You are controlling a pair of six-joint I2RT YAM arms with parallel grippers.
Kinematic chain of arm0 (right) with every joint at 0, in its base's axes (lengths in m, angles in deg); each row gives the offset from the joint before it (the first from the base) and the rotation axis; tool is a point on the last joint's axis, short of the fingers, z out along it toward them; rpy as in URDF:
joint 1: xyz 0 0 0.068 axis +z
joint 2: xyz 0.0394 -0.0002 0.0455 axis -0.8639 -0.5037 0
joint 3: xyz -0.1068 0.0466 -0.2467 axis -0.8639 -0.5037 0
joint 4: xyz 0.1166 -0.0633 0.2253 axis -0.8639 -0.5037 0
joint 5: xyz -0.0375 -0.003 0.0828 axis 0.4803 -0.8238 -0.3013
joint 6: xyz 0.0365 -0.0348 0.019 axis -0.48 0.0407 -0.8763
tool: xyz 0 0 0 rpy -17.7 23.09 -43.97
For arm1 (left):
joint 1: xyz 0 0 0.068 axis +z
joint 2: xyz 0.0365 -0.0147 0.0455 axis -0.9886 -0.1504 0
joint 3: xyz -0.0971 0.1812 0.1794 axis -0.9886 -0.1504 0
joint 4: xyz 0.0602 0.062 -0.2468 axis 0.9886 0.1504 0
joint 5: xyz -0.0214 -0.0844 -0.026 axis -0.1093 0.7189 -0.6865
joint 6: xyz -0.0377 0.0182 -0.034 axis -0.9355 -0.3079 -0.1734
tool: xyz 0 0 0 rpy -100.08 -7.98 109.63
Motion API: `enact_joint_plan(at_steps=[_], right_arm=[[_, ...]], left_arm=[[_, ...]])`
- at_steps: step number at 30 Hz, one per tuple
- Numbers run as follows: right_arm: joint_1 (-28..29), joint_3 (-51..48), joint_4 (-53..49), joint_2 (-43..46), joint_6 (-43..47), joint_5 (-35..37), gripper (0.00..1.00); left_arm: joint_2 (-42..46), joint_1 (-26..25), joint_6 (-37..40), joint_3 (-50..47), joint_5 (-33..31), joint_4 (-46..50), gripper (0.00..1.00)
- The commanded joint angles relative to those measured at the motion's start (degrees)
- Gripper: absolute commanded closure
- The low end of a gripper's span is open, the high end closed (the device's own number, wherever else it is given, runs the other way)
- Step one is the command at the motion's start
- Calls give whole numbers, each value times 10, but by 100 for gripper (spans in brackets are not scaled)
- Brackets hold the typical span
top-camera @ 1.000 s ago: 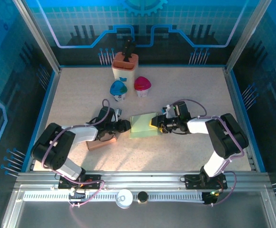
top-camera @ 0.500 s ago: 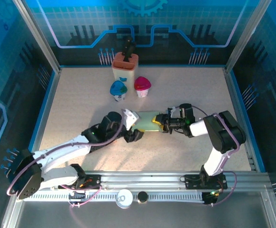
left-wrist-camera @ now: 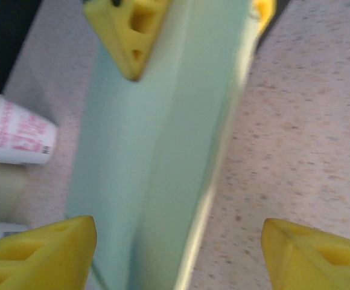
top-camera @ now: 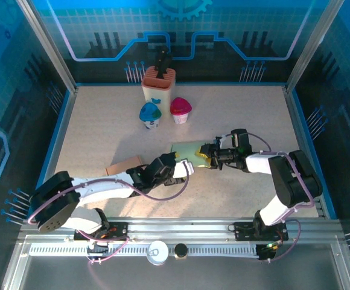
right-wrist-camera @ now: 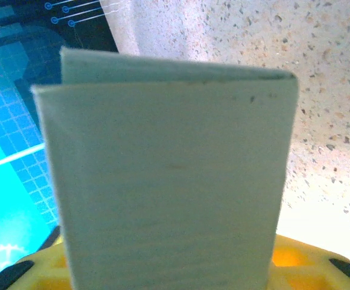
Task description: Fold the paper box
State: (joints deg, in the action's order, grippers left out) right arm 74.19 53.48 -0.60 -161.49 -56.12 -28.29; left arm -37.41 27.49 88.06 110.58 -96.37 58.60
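Right end effector [top-camera: 207, 158] clamps the pale green paper box [top-camera: 189, 151] at its 3 o'clock edge, near the table [top-camera: 102, 121] centre. Left end effector [left-wrist-camera: 181, 244] stands wide at the box's 7 o'clock.

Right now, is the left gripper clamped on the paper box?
No: the left gripper has its fingers wide apart, bare table showing between the paper box and one finger.

A speckled beige table [top-camera: 102, 133] sits inside an enclosure of glowing blue panels [top-camera: 235, 24] printed with grid and circuit patterns. Silver metal posts [top-camera: 45, 45] frame the corners, and a metal rail [top-camera: 193, 231] runs along the near edge.
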Motion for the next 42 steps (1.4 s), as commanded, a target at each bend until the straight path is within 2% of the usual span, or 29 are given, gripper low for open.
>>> enact_joint_plan(at_steps=[1, 3, 12, 18, 21, 27, 34, 39, 42], right_arm=[[-10, 18, -56, 18, 20, -15, 57], [-11, 22, -65, 25, 25, -14, 57], [-16, 31, -77, 41, -10, -22, 57], [-16, 31, -95, 49, -19, -32, 56], [-16, 26, -92, 52, -29, -38, 56], [-20, 28, -108, 51, -25, -40, 54], [-31, 20, -101, 47, -25, -35, 46], [-57, 0, -80, 78, -34, -15, 37], [-90, 8, -170, 138, 25, 20, 33]], left_arm=[[-21, -8, 55, -9, -81, -85, 26], [-31, -15, 64, -16, -95, -109, 26], [-71, -30, 68, -27, -73, -111, 26], [-103, -29, 99, -28, -116, -180, 22], [-115, -29, 110, -22, -125, -201, 25], [-122, -29, 100, -15, -125, -196, 40], [-85, -29, 47, 12, -66, -60, 57], [-72, -29, 1, 49, -36, 62, 61], [-60, -29, -42, 87, 18, 172, 61]])
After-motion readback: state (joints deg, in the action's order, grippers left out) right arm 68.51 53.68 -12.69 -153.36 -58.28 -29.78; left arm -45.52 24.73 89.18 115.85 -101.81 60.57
